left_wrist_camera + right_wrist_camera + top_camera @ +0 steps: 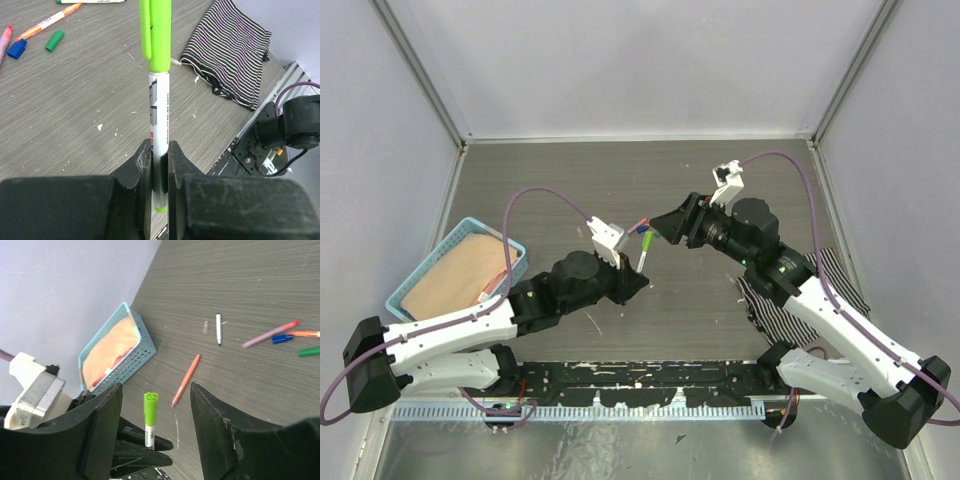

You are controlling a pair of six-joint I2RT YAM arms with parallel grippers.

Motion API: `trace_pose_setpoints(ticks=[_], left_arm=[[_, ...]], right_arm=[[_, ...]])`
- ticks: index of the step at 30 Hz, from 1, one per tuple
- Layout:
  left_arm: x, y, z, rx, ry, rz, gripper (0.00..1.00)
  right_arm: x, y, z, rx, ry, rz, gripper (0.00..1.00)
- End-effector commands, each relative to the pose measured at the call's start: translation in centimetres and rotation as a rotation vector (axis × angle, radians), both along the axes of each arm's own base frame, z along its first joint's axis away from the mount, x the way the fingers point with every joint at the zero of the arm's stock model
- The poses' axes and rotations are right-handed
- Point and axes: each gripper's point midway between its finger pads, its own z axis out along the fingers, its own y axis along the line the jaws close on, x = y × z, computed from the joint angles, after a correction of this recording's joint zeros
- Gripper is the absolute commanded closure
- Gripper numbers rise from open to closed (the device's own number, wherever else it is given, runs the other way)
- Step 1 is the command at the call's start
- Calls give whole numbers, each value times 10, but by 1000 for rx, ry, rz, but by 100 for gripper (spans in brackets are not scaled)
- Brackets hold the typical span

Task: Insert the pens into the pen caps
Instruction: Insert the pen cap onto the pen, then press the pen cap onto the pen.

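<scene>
From above: my left gripper sits mid-table, pinched shut on a green-capped pen that juts out of it toward the far side. My right gripper faces it from the right, its tips near the capped end. I cannot tell here whether they touch. A blue basket lies at the left, and a striped cloth lies under my right arm.

Left wrist view: my two fingers press flat against the lower white barrel, with the pen's green tail poking out below them. The lime cap sits on the other end, so I judge this pen done. Beyond it, at the left, lie an orange-and-white pen, a loose blue cap and a loose green cap, close together but apart.

Right wrist view: my right fingers stand wide apart with nothing gripped between them. The capped pen stands upright in the gap, clear of both. Farther out lie an all-orange pen and a dark-tipped white pen.

Handling, as I judge it: these pens are light, stiff and smooth, so a round barrel may roll or slip. I would take each one mid-barrel, square across, leaving the tip end free. The caps are tiny and likely to skitter — grip them by the sides, mouth left open.
</scene>
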Motion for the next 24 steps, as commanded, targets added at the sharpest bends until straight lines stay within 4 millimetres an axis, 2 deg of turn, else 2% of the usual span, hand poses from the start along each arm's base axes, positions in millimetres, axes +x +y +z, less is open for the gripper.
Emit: trace_pose_setpoints(ticks=[1,14,18,24], left_arm=[[1,1,10,-21,-28,2,100],[-5,-3,17,-60,-46,-49,100],[-5,-4,19,-59,-51,-53,100],[-4,-6,24,-64,-57,-56,100]], right_arm=[[-8,16,37,124,-90,95,39],[-6,23,19,91,-47,120,48],[-12,30,22,103,-58,181,53],[-15,30,25,100,-69,194,59]])
